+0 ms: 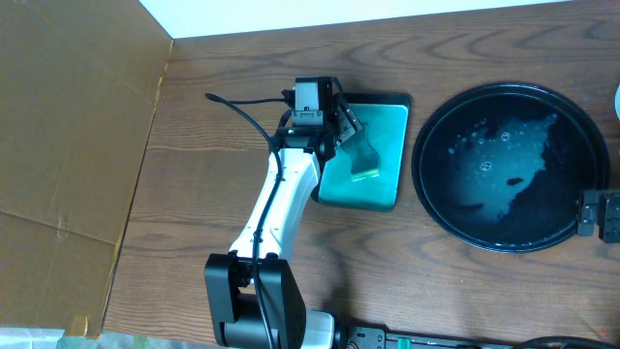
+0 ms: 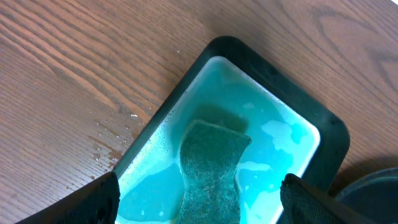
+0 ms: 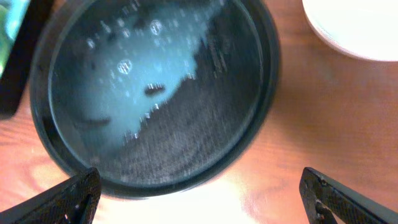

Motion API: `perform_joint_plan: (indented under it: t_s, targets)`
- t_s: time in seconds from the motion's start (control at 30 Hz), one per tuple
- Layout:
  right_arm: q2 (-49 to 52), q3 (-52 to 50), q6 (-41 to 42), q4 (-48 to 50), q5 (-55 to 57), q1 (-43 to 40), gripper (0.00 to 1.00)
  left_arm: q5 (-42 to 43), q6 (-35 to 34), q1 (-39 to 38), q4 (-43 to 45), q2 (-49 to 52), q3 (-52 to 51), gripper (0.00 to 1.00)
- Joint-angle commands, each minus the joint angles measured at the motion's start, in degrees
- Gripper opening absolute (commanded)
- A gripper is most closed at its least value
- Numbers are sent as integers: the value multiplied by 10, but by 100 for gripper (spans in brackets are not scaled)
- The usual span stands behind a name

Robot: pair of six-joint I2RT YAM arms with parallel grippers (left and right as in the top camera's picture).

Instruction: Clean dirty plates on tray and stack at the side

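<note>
The black round tray (image 1: 431,189) lies at the right of the table, holding a film of soapy water and no plates. White plates (image 3: 354,28) show only as a curved edge at the top right of the right wrist view, on the wood beside the tray; a sliver (image 1: 617,97) shows overhead. My right gripper (image 3: 199,193) hangs open over the tray's near rim (image 3: 261,124), holding nothing. It sits at the tray's right edge (image 1: 601,215) overhead. My left gripper (image 2: 199,199) is open above a green sponge (image 2: 211,168), its fingers apart on either side.
The sponge lies in a teal rectangular tray (image 1: 387,155) filled with pale soapy water, left of the black tray. Water drops (image 2: 115,140) dot the wood beside it. A cardboard sheet (image 1: 68,145) covers the table's left side. The left arm's base (image 1: 257,301) stands at the front.
</note>
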Motion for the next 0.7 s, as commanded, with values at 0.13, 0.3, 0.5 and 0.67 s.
perform_joint_plan:
  t_s: [0.13, 0.3, 0.5, 0.67]
  targets:
    - [-94, -141, -52, 196, -17, 7, 99, -7, 3, 2, 0, 1, 2, 83]
    - [-185, -276, -81, 386, -16, 7, 99, -7, 3, 2, 0, 1, 2, 83]
    - [-304, -377, -81, 451, -10, 7, 99, -7, 3, 2, 0, 1, 2, 83]
    - [-375, -410, -81, 451, 4, 5, 99, -7, 3, 2, 0, 1, 2, 83]
